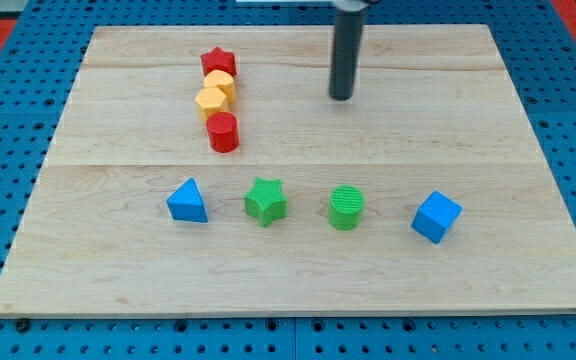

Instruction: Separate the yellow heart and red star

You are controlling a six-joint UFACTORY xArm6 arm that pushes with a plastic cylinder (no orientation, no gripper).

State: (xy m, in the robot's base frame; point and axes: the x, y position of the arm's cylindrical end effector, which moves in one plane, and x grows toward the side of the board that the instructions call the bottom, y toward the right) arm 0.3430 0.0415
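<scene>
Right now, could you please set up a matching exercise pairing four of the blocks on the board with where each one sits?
Blocks:
1. red star
2. red cylinder
3. blue cube
4. blue triangle

Places:
A. view's right end of the lower row
B. top of the column
C. view's left end of the lower row
D. bottom of the column

Pairs: 1-B, 2-D, 3-A, 4-C

My tip stands apart, to the column's right in the view.

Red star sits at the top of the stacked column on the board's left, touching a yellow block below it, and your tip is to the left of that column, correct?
Not quite. The camera view shows my tip to the right of the column, apart from it. The red star does top the column, touching the yellow heart.
</scene>
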